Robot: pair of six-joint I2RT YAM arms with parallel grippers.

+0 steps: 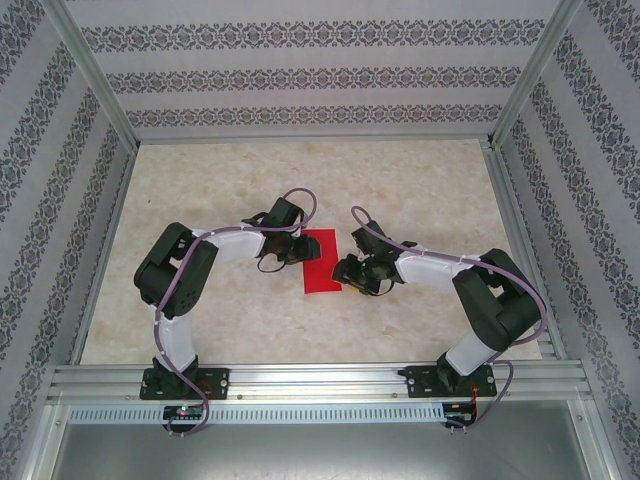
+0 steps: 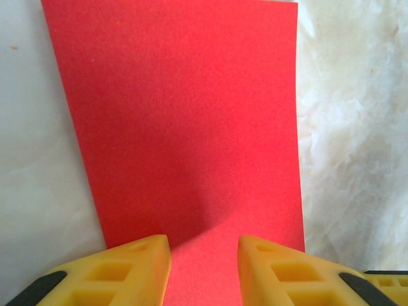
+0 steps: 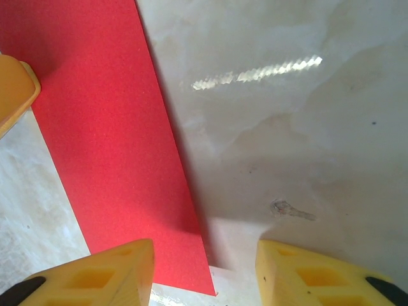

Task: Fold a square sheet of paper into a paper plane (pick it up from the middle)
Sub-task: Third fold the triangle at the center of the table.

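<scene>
Red sheet lies flat mid-table, between the two arms (reads as a tall rectangle, not a square). Left gripper is over its left edge, fingers apart, red showing in the gap, nothing pinched. Right gripper is at the sheet's right side, fingers wide apart. A corner of the sheet lies between them, with one finger over paper and the other over bare table. Can't tell if the tips touch.

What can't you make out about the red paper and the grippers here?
Top view: part of the left edge of the red paper, hidden under the left gripper.
Left wrist: its near edge, cut off by the frame bottom.
Right wrist: whether the right gripper touches it.
</scene>
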